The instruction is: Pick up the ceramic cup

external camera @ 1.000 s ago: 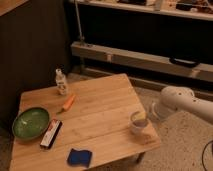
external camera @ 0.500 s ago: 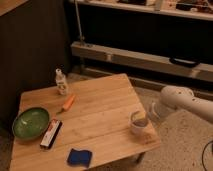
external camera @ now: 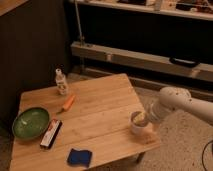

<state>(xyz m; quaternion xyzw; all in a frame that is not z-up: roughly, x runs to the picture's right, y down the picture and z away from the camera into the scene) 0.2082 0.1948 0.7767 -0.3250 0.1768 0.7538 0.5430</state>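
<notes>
- My hand (external camera: 143,119) sits lower right of frame, right at the ceramic cup (external camera: 137,124) (near the table (external camera: 100,120) corner).
- Whether it's pinching, I can't tell.

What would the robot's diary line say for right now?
goal: pick up cup | gripper: at cup, right table corner | cup: standing on table | bowl, bottle: far left

One gripper (external camera: 142,119) at one ceramic cup (external camera: 138,123), one bowl (external camera: 30,123), one bottle (external camera: 61,82)
</notes>
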